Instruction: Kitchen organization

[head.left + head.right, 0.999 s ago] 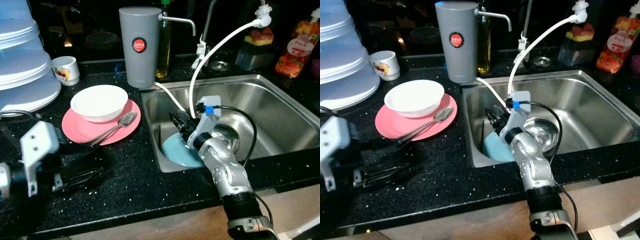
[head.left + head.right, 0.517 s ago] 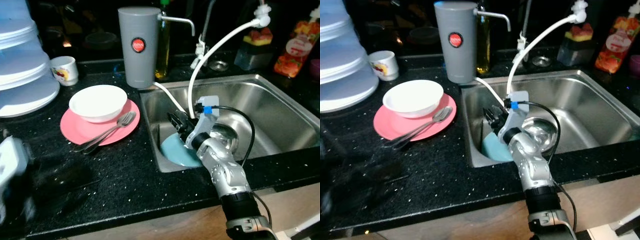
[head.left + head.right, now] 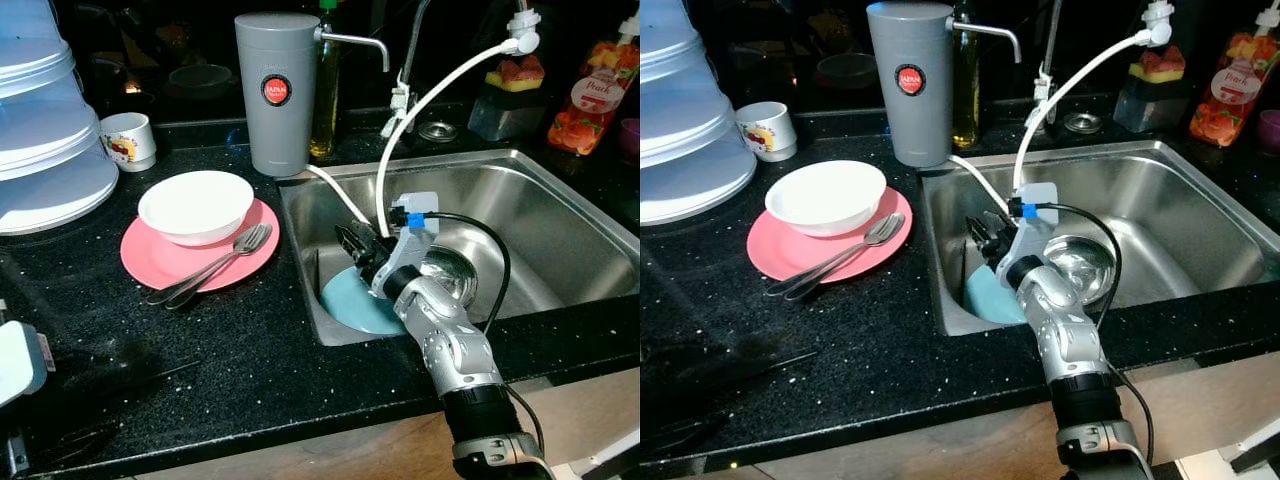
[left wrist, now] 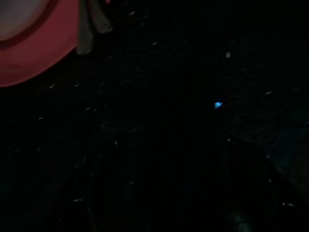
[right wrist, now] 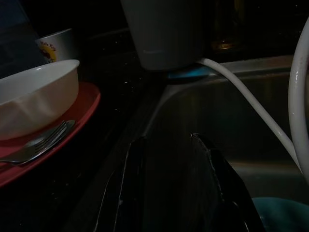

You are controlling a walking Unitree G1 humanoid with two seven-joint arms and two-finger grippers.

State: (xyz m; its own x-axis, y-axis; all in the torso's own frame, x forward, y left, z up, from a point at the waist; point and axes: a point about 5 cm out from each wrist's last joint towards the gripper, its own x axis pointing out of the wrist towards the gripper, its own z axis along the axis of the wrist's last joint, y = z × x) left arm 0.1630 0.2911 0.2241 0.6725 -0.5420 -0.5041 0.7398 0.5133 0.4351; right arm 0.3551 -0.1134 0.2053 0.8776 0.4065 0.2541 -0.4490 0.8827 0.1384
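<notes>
My right pincer (image 3: 352, 243) hangs inside the sink (image 3: 560, 180), close to its left wall, with the fingers (image 5: 133, 193) a narrow gap apart and nothing between them. Just below and beside its tips a blue plate (image 3: 355, 305) leans against that wall; I cannot tell whether the tips touch it. A white hose (image 3: 420, 105) arcs over my wrist from behind, and a second, thinner hose (image 5: 246, 104) runs down past the far side of the fingers. Behind my wrist a steel drain strainer sits in the sink floor.

Up on the counter (image 3: 260, 350), to the left of this pincer, a pink plate (image 3: 150, 262) carries a white bowl (image 3: 196, 205). A fork (image 3: 235, 250) and a spoon (image 3: 865, 243) rest side by side on the plate's near rim, handles pointing out over the counter. Beyond the pincer, at the sink's back corner, stands a grey jug (image 3: 276, 90) with a red badge. A small cup (image 3: 130, 140) sits further left, next to a stack of white lids (image 3: 45, 150).

My left pincer (image 4: 169, 193) is low at the counter's near left edge, well away from the sink. Its fingers (image 4: 96, 188) are spread wide over bare dark counter, holding nothing, with the pink plate's rim ahead of them.
</notes>
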